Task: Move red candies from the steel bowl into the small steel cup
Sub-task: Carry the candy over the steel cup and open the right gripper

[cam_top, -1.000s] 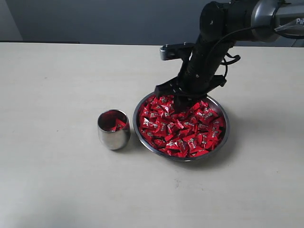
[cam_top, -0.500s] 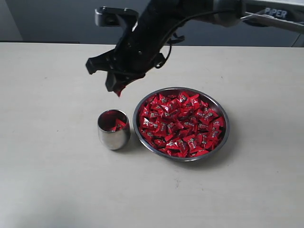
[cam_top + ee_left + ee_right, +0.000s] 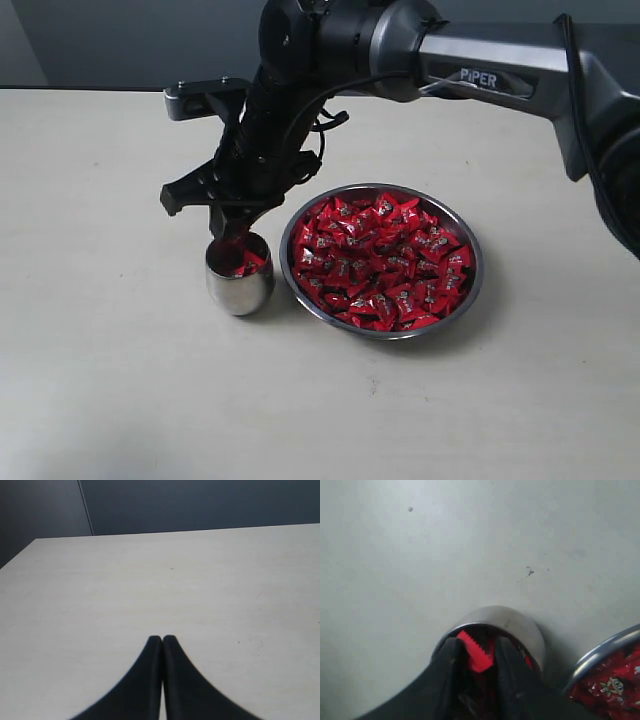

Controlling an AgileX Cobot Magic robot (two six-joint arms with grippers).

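At the centre left of the exterior view, the right gripper (image 3: 232, 233) hangs directly over the mouth of the small steel cup (image 3: 240, 282), its dark arm reaching in from the upper right and crossing past the middle of the frame. In the right wrist view the right gripper (image 3: 476, 646) is clenched on a single red candy (image 3: 480, 661), whose serrated wrapper edge sticks out between the two black fingers (image 3: 451, 655), and the small steel cup (image 3: 522, 627) sits right under the fingertips, its rim partly covered by them. A few red wrappers already lie inside the cup, showing at its mouth in the exterior view. Just to the right of the cup, near it but not clearly touching, stands the steel bowl (image 3: 472, 285), in the middle of the frame and heaped with the red candies (image 3: 380, 262); a slice of the steel bowl (image 3: 600, 652) and its red candies (image 3: 615, 687) shows at the lower right corner of the right wrist view. Both vessels rest on the pale table (image 3: 100, 380). In the left wrist view the left gripper (image 3: 162, 641) is pressed closed with nothing between its fingers, above a bare stretch of the table (image 3: 150, 580), with a dark wall across the top of the frame.
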